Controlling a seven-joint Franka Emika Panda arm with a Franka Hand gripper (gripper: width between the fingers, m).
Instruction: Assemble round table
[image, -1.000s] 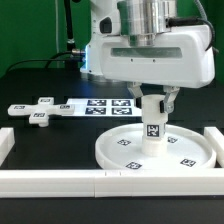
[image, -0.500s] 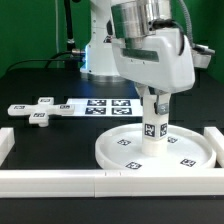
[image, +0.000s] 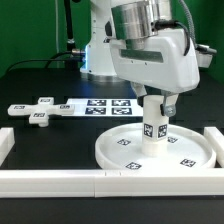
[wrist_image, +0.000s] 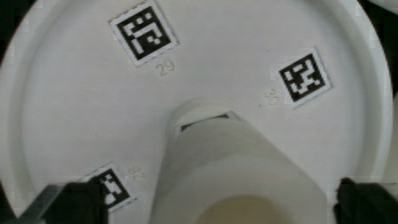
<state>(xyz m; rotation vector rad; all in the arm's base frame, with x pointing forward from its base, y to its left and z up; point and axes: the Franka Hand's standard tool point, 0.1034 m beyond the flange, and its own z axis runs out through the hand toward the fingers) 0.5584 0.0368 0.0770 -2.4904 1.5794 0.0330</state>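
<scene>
The round disc (image: 185, 150) lies flat on the table at the exterior view's right. The cylinder post (image: 153, 130) stands upright at its centre. My gripper (image: 154, 102) hangs straight over the post's top. In the wrist view the post (wrist_image: 240, 165) rises from the disc (wrist_image: 214, 60) between my two dark fingers (wrist_image: 71, 200). The jaws are spread wider than the post, with a gap showing on each side, so my gripper (wrist_image: 217, 205) is open around it. The cross-shaped piece (image: 38, 110) lies flat at the exterior view's left.
The marker board (image: 105, 105) lies between the cross-shaped piece and the disc. White border rails (image: 60, 180) run along the front, with short ends at both sides. The robot's base stands behind the disc.
The wrist has turned about its vertical axis over the post, mostly in the first half second. The post, disc and cross-shaped piece stay where they were.
</scene>
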